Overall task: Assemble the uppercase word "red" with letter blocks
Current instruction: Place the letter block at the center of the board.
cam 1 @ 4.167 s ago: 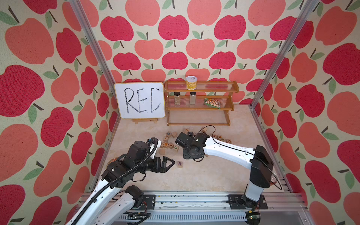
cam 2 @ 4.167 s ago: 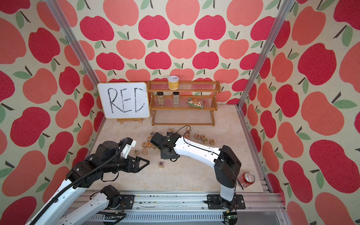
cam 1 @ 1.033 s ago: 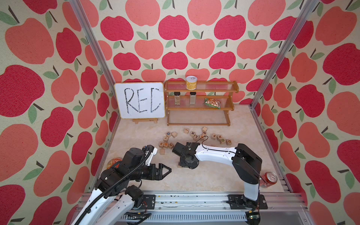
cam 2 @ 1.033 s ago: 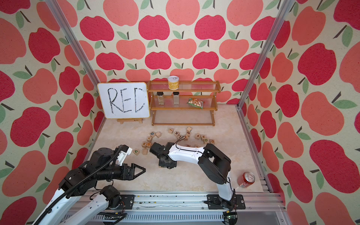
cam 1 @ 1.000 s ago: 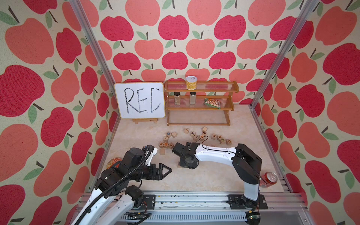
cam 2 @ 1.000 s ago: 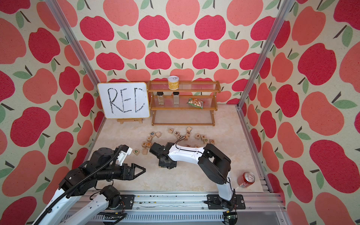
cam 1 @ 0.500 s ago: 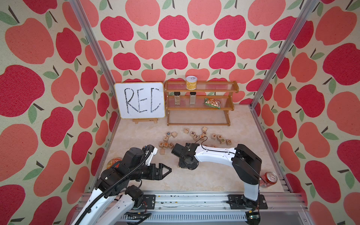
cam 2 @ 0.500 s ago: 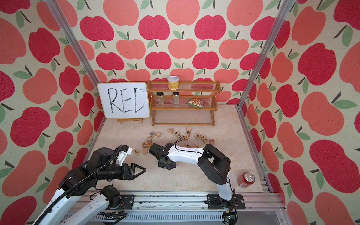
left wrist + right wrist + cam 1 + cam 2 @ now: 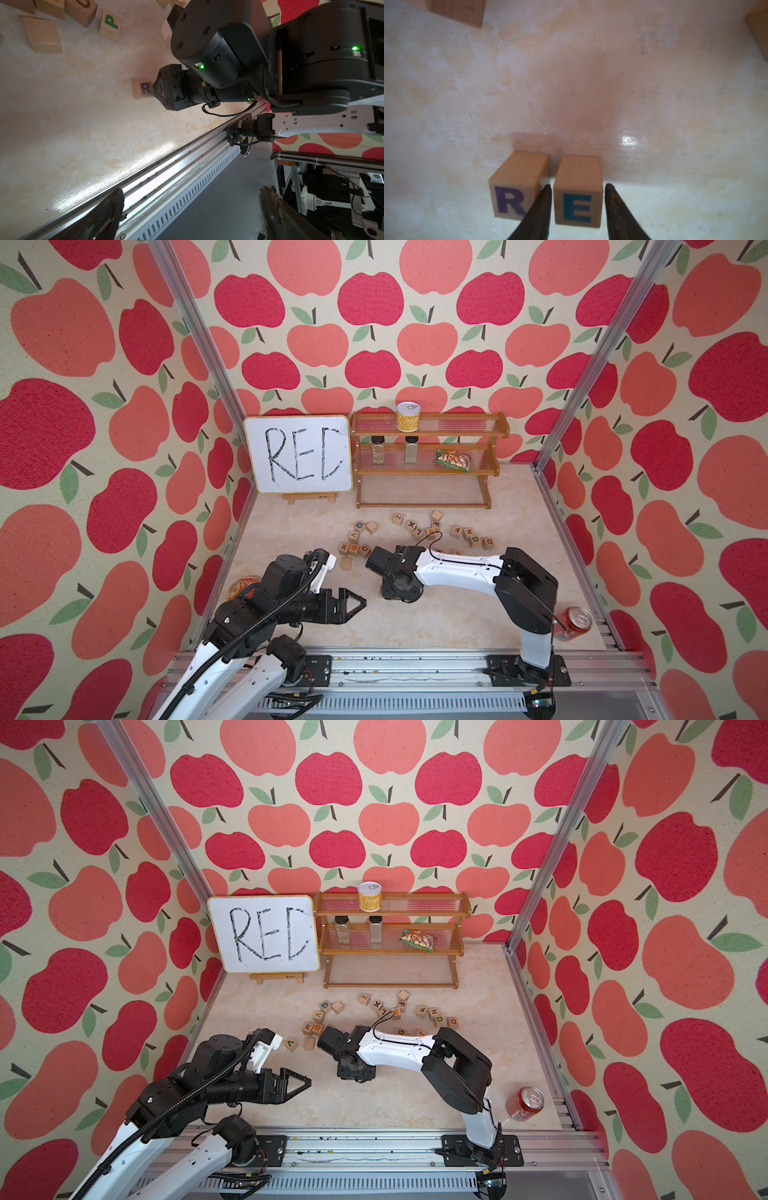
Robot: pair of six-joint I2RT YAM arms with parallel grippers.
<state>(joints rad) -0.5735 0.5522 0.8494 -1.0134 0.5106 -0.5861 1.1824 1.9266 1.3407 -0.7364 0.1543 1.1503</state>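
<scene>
In the right wrist view the purple R block and the teal E block stand side by side on the table, letters up, a narrow gap between them. My right gripper straddles the E block, open a little, with a sliver of space at each fingertip. In both top views the right gripper points straight down and hides both blocks. The left wrist view shows the R block beside the right gripper. The green D block lies among loose blocks further back. My left gripper hovers wide open and empty, to the left.
Several other letter blocks are scattered behind the grippers, a P block among them. The whiteboard and a wooden rack stand at the back. A soda can sits front right, a round tin front left.
The right gripper's jaws have parted slightly off the E block, which rests beside the R. Since several seconds ago the right arm came nearer and the left arm shifted slightly toward the front.
</scene>
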